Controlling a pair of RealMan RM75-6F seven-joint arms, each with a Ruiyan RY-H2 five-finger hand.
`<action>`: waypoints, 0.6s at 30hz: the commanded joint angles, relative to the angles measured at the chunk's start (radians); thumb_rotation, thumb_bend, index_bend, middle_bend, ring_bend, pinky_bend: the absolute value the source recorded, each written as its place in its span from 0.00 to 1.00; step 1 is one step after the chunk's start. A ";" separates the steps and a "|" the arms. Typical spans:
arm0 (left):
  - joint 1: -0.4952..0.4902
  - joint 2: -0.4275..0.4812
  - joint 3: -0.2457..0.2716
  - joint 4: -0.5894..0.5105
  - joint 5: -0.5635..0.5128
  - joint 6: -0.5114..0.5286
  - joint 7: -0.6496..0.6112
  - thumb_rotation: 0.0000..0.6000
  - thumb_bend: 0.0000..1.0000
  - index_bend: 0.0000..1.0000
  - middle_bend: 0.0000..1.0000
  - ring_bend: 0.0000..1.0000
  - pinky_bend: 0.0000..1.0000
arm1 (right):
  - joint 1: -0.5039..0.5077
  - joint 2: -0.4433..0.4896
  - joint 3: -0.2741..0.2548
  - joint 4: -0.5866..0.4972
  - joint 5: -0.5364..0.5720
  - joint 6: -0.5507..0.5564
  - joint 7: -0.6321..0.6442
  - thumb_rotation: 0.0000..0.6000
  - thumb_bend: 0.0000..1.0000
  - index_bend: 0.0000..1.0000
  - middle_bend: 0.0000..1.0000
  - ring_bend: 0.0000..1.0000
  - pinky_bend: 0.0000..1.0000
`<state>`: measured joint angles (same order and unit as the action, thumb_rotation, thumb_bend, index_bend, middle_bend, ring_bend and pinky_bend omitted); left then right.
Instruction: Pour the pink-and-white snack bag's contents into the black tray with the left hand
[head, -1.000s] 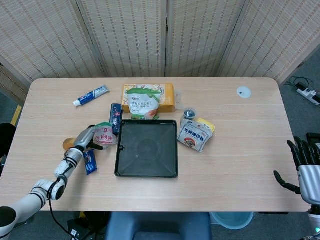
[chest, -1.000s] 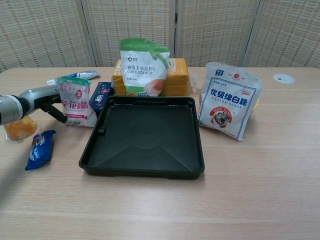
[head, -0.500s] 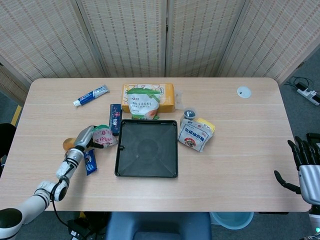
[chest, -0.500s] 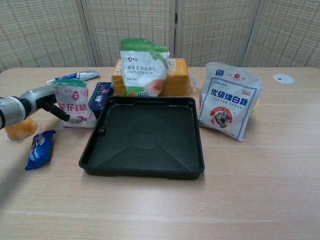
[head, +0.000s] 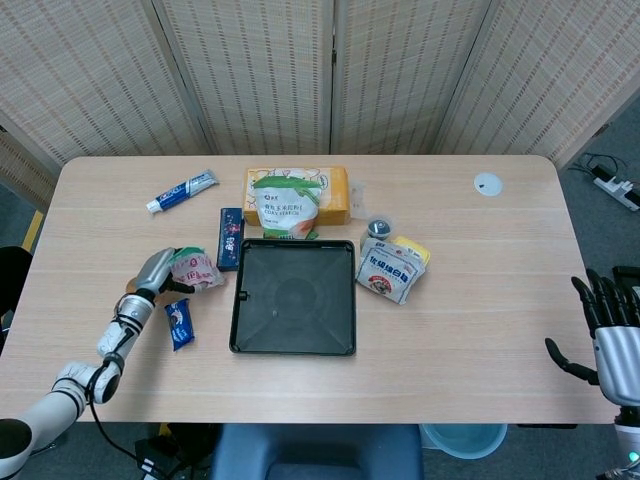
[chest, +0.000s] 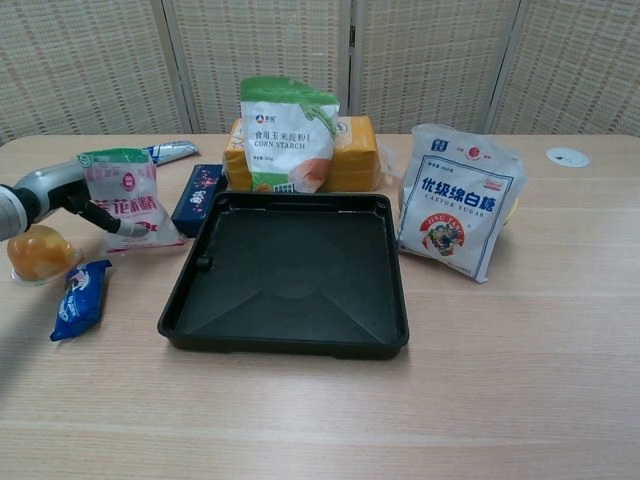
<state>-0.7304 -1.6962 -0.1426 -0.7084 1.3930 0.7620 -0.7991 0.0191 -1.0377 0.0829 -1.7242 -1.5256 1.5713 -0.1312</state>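
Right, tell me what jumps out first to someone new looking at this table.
The empty black tray sits mid-table and draws the eye first. Behind it stands a green-and-white corn starch bag against a yellow box, with a white sugar bag to the tray's right. At the left, the left hand grips the pink-and-white snack bag, not yet over the tray.

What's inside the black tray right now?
Nothing visible: the black tray shows only its bare floor in both views. The pink-and-white snack bag is held by the left hand, off the tray's left side.
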 joint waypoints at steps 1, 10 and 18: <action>0.002 0.034 0.006 -0.031 0.019 0.027 0.011 1.00 0.25 0.55 0.57 0.51 0.42 | 0.002 0.000 0.001 -0.001 -0.002 -0.001 0.000 0.69 0.34 0.00 0.05 0.05 0.00; -0.016 0.182 0.004 -0.213 0.061 0.110 0.174 1.00 0.25 0.56 0.58 0.53 0.59 | 0.018 0.008 0.006 -0.008 -0.022 -0.006 -0.007 0.69 0.34 0.00 0.05 0.05 0.00; -0.040 0.270 -0.013 -0.378 0.060 0.147 0.408 1.00 0.25 0.58 0.61 0.56 0.65 | 0.028 0.005 0.006 -0.002 -0.028 -0.016 -0.001 0.69 0.34 0.00 0.05 0.05 0.00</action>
<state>-0.7585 -1.4587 -0.1463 -1.0320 1.4546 0.8931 -0.4532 0.0475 -1.0327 0.0886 -1.7258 -1.5535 1.5552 -0.1323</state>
